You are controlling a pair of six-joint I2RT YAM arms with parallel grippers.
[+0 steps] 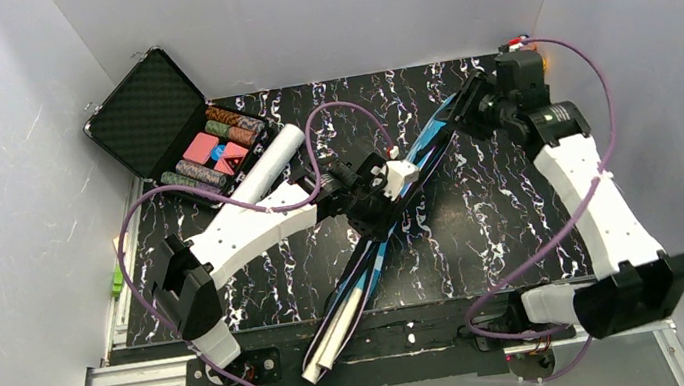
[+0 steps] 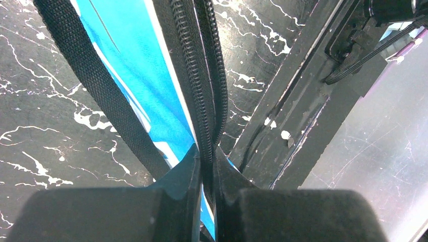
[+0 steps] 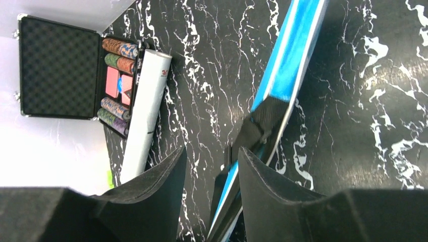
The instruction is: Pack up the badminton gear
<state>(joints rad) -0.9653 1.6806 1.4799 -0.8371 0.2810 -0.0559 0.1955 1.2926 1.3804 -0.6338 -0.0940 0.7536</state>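
The blue racket bag (image 1: 424, 156) lies slantwise across the black marbled table, from the far right down to the near edge. A pale handle end (image 1: 336, 337) sticks out of its lower end, over the front rail. My left gripper (image 1: 386, 190) is at the bag's middle, shut on its black zipper edge (image 2: 204, 96), with the black strap (image 2: 96, 85) running beside it. At the bag's far end my right gripper (image 1: 470, 110) stands open (image 3: 212, 150) above the bag's edge (image 3: 290, 60), holding nothing. The long white tube (image 1: 269, 163) lies at the far left.
An open black case of coloured chips (image 1: 175, 126) stands at the far left corner, touching the tube (image 3: 146, 111). Purple cables (image 1: 328, 119) loop over the table from both arms. Grey walls close in the left, back and right sides.
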